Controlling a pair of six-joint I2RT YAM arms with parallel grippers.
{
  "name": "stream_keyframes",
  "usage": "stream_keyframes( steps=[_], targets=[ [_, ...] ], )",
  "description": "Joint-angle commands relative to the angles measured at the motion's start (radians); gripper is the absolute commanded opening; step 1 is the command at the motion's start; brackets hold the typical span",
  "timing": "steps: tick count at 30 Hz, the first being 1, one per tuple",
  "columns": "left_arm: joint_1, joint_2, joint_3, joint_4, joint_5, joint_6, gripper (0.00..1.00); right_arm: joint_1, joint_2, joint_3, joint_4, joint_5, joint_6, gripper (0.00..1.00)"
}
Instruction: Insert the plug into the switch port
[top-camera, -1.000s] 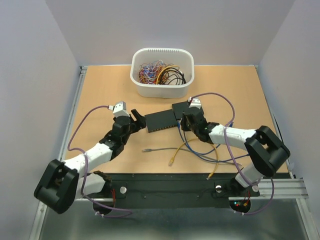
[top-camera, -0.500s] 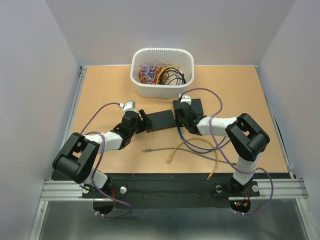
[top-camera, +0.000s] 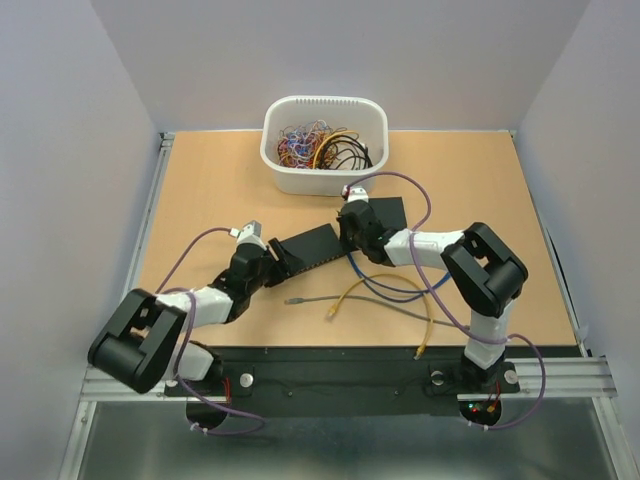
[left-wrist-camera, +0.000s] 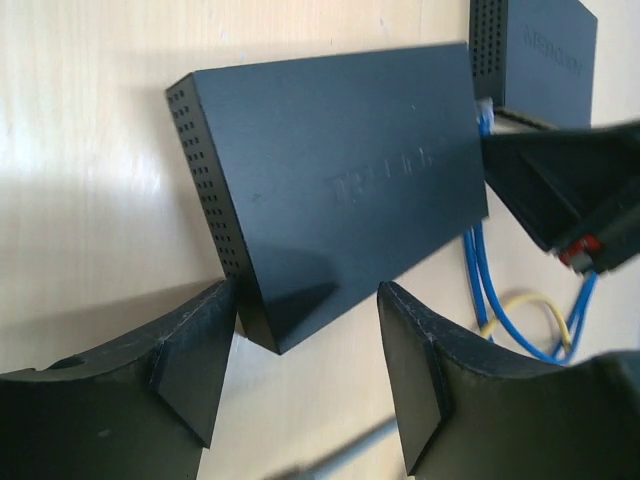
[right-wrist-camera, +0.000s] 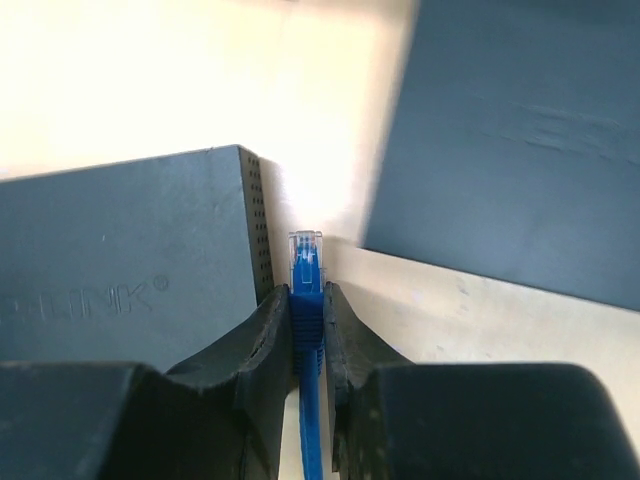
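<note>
We see a light wooden counter (top-camera: 200, 190) walled in by pale grey panels, with a white plastic tub (top-camera: 324, 145) of tangled wires at the far edge. On the left, the left hand (left-wrist-camera: 305, 375) sits spread, its two black fingers (left-wrist-camera: 190, 350) straddling the near corner of a flat matte black switch box (top-camera: 310, 245) without clearly pressing it. That box lies tilted near the counter's middle; its perforated end wall shows, but its ports are too small to make out from above. In front of it lie a thin grey cable (top-camera: 330, 300) and a thin yellow cable (top-camera: 395, 295), whose small clear plug (top-camera: 332, 315) rests loose on the counter, apart from both hands. Further right, the right hand (right-wrist-camera: 306, 300) is pinching a blue cable's clear connector (right-wrist-camera: 306, 255), held in the gap between the first box and a second black box (top-camera: 385, 215), partly hidden by the arm.
</note>
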Motion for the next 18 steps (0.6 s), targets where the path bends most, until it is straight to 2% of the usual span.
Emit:
stream_keyframes(
  steps=[1,6,16,18],
  targets=[
    [-0.003,-0.156,-0.077,0.012,0.048,-0.055,0.68,0.055,0.040,0.075,0.036,-0.047,-0.042,0.00],
    [-0.003,-0.325,-0.132,-0.101,0.025,-0.055,0.68,0.072,0.090,0.115,0.036,-0.070,-0.043,0.00],
    [-0.001,-0.526,-0.114,-0.318,-0.050,0.008,0.69,0.072,0.011,0.101,-0.006,0.167,-0.143,0.01],
    [-0.001,-0.563,-0.101,-0.336,-0.108,0.022,0.69,0.073,-0.035,0.097,-0.028,0.184,-0.168,0.00]
  ],
)
